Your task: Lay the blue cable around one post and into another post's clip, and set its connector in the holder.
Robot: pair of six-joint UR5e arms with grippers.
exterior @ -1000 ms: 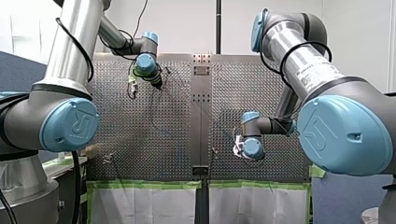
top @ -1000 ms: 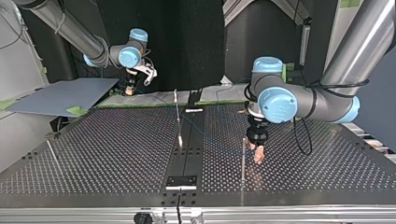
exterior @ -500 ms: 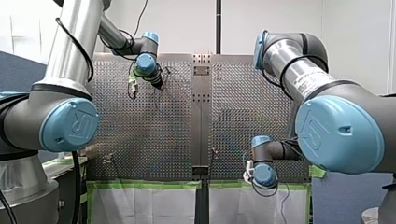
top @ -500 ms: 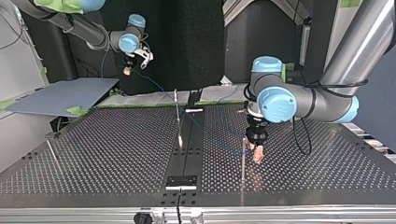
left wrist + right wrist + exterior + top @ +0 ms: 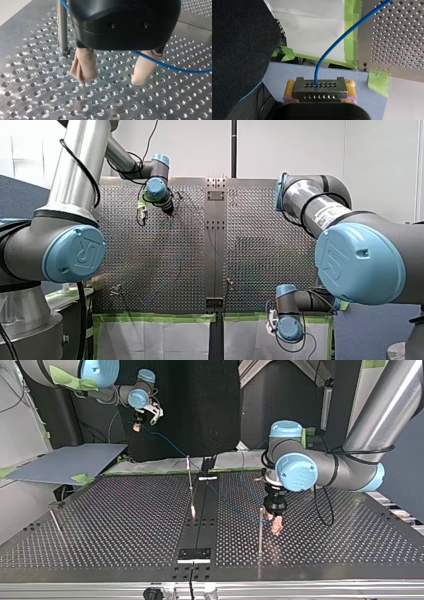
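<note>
Right end effector [image 5: 320,87] is pinching the connector [image 5: 320,92], blue cable [image 5: 332,47] trailing ahead. Left end effector [image 5: 110,80] is sitting spread beside a post [image 5: 62,27]. Clip and holder steps are looking undone.

The cable [image 5: 332,47] is bright blue. The connector [image 5: 320,90] is dark grey with two rows of small round holes, between the yellow pads [image 5: 290,87] of my right claw [image 5: 320,85]. My left claw [image 5: 110,81] is black with beige pads [image 5: 83,65]. The tabletop [image 5: 37,82] is silver, patterned with an even grid of holes; the post [image 5: 62,27] is plain silver. Green tape [image 5: 379,83], at the connector's three o'clock, lies by white paper [image 5: 312,30] and a grey-blue sheet [image 5: 284,72].
</note>
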